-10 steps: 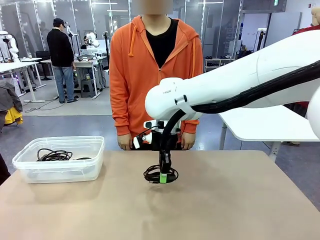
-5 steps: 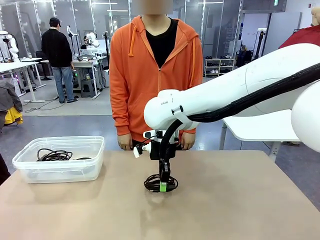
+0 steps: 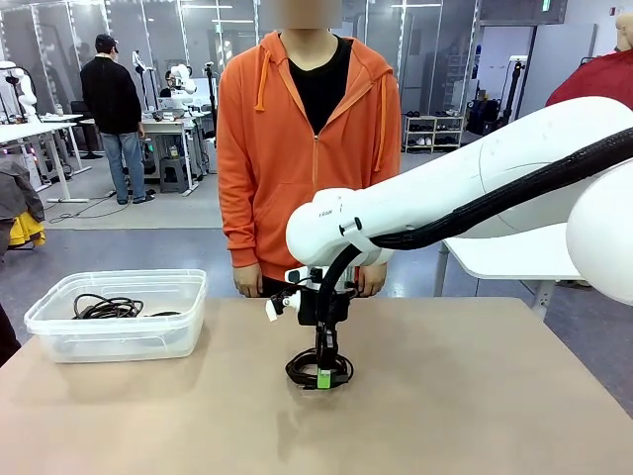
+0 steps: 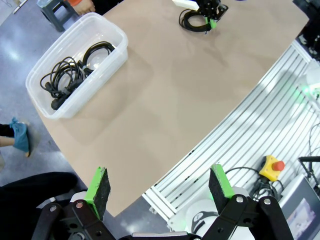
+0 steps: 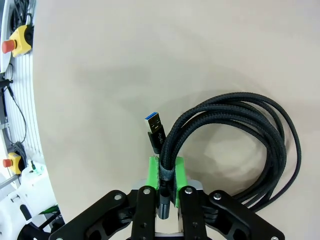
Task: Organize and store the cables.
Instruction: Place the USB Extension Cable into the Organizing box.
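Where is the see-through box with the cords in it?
In the front view the clear box sits on the table's left side, well left of the coiled cable in the right claw.

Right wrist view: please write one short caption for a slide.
Right gripper pinches a coiled black cable lying on the table.

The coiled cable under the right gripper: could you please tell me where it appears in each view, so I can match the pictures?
Front view: the coiled cable lies at table centre, under the right gripper.
Left wrist view: top edge, right of centre, far across the table.
Right wrist view: centre-right, its strands pinched between the green pads.
Shared landmark: the clear bin with more cables, at left in the front view and upper left in the left wrist view.
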`<move>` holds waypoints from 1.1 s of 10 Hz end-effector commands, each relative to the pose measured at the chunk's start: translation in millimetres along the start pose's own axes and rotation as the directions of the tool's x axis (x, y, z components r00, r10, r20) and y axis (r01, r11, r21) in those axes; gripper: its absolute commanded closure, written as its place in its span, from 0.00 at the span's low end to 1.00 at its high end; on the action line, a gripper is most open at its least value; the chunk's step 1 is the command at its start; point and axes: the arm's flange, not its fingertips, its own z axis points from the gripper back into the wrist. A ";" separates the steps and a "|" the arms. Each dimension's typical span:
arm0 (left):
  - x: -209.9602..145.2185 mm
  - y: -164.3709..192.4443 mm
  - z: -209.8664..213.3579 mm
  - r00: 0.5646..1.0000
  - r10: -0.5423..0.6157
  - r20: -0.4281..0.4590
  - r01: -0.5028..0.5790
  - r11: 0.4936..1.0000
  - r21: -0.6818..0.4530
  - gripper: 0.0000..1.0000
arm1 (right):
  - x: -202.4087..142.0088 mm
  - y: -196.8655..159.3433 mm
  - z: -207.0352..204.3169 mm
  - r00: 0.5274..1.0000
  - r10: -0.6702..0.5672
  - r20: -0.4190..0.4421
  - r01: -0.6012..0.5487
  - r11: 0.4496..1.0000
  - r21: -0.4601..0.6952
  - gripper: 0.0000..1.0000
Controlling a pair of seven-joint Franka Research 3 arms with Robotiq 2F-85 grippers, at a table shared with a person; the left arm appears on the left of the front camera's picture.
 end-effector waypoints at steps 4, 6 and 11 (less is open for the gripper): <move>-1.0 -0.7 1.8 1.000 -0.005 -0.008 0.005 1.000 0.007 0.00 | -10.7 15.4 2.4 1.000 -0.014 0.027 0.014 1.000 -0.016 0.00; -1.0 -0.7 1.8 1.000 -0.005 -0.008 0.005 1.000 0.007 0.00 | -21.0 14.7 10.8 0.998 -0.022 0.055 0.023 1.000 -0.021 0.05; 17.3 -6.3 2.1 0.997 -0.040 -0.062 0.041 0.999 0.013 0.00 | -48.9 52.2 70.7 0.989 -0.044 0.139 0.066 0.985 -0.158 0.00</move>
